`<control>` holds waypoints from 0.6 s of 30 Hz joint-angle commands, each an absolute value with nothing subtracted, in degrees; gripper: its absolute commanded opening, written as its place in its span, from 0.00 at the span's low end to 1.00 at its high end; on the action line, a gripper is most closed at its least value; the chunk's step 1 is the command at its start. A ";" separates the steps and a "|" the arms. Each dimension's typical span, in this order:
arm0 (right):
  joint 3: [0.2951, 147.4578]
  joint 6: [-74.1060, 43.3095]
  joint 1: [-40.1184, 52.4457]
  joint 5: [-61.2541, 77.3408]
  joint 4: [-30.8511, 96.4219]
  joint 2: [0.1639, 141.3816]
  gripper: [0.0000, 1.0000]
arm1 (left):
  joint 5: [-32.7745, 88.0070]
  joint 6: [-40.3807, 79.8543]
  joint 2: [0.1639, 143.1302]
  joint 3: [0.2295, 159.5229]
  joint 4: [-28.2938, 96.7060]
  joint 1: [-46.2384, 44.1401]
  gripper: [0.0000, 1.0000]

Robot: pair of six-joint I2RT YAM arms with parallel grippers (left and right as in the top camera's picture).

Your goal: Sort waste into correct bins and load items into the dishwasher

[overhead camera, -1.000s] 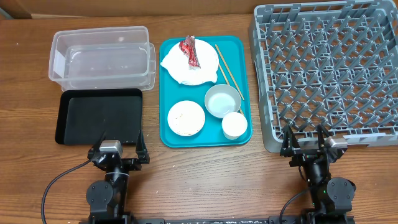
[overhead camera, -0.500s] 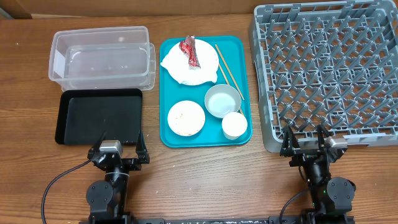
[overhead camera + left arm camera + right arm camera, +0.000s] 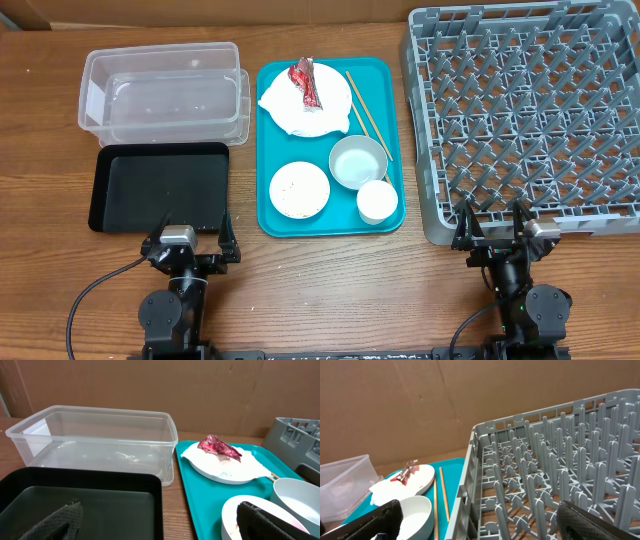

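Nothing moved in last sec: L gripper (image 3: 192, 238) & R gripper (image 3: 491, 234) parked, jaws apart, empty; red wrapper (image 3: 306, 82) untouched, sorting not begun

Clear glossy plastic tub (image 3: 162, 50), matt black tray (image 3: 160, 187), grey plastic rack (image 3: 525, 120) on wood-grain desk (image 3: 350, 290); red wrapper (image 3: 305, 83) apparently foil.

In the left wrist view, the small plate (image 3: 230, 520), ahead and right of the left gripper (image 3: 159, 521), is mostly covered by the right finger (image 3: 272, 522) and cut by the bottom edge. The bowl (image 3: 300, 497) and dish rack (image 3: 295, 435) run off the right edge. In the right wrist view, the clear tub (image 3: 340, 485), left of the right gripper (image 3: 481, 522), is cropped. Overhead, the specks (image 3: 292, 192) on the small plate are too small to identify.
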State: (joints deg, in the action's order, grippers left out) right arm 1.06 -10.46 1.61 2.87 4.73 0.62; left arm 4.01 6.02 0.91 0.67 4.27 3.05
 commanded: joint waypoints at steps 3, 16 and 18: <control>0.47 -10.52 1.98 2.20 4.62 0.23 1.00 | 3.40 6.42 0.64 0.27 4.21 3.31 1.00; 4.78 -8.75 1.98 7.07 3.77 0.67 1.00 | 15.07 6.57 0.99 3.07 0.32 3.31 1.00; 7.81 -8.75 1.98 7.86 4.78 1.87 1.00 | 15.05 4.73 2.63 6.52 2.37 3.31 1.00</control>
